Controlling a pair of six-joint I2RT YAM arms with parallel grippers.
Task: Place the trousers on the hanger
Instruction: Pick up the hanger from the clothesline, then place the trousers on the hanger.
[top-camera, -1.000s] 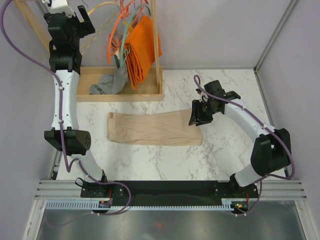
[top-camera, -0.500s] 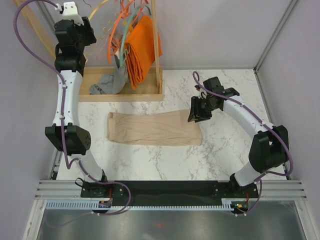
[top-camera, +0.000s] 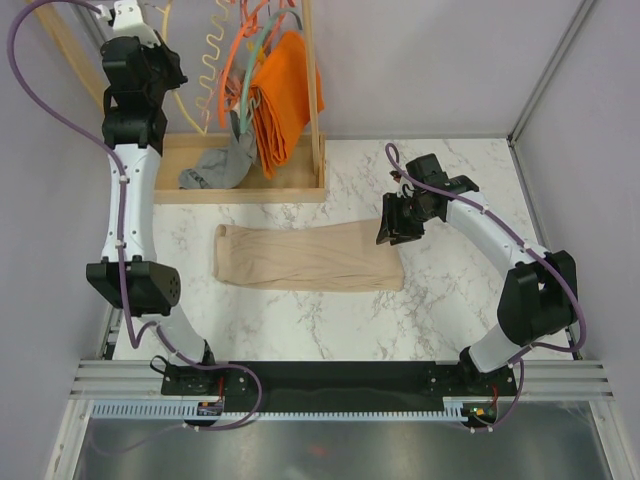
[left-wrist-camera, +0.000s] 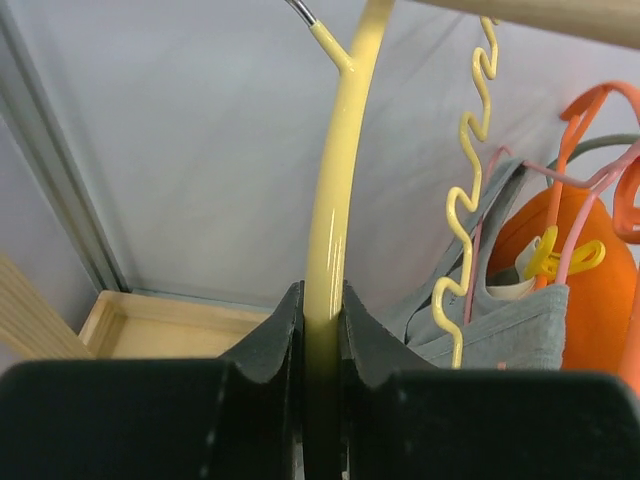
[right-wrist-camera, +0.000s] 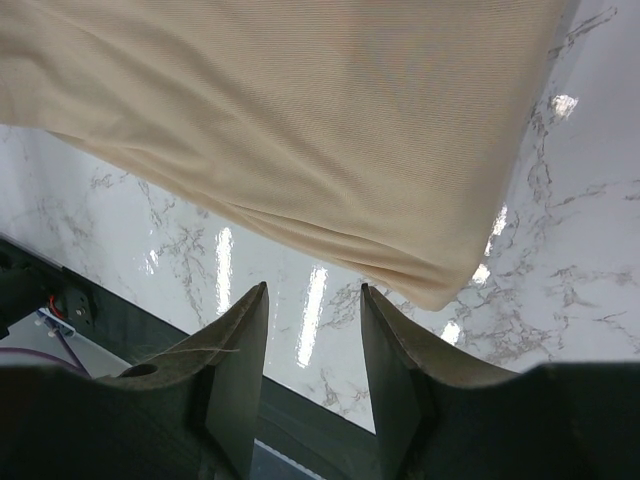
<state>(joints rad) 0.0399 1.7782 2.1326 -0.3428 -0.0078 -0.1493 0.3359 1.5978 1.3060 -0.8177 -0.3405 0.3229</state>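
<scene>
- Grip comes first: the left gripper (left-wrist-camera: 320, 300) is pinching one arm of the pale yellow hanger (left-wrist-camera: 336, 170) up at the rack. Its jaws are pressing tight on the plastic, with no gap showing on either side.
- To my eye the step in hand is lifting the hanger off the wooden rail (left-wrist-camera: 530, 10). It is calling for a short rise first, so the thin hook is clearing the wood, then a slow draw away.
- The hanger's spiral bar (left-wrist-camera: 462, 200) is dangling just beside the grey garment (left-wrist-camera: 510, 320), so it is risking a snag if the pull is going sideways too soon.
- The pinch is sitting below the hook on one arm only, so I am expecting some swinging, and gentle moves are looking wise.
- The trousers (top-camera: 305, 258) are lying flat and folded lengthwise on the marble table (top-camera: 300, 325), well apart from the rack.
- The right gripper (right-wrist-camera: 313, 295) is hovering just over their right end, jaws standing partly apart and holding nothing.
- The wooden tray (top-camera: 260, 192) at the rack's foot is catching the lower part of the grey garment, which is slumping into its middle.
- An orange cloth (top-camera: 285, 90) is hanging above the tray's right half. I cannot tell whether it is touching the tray.
</scene>
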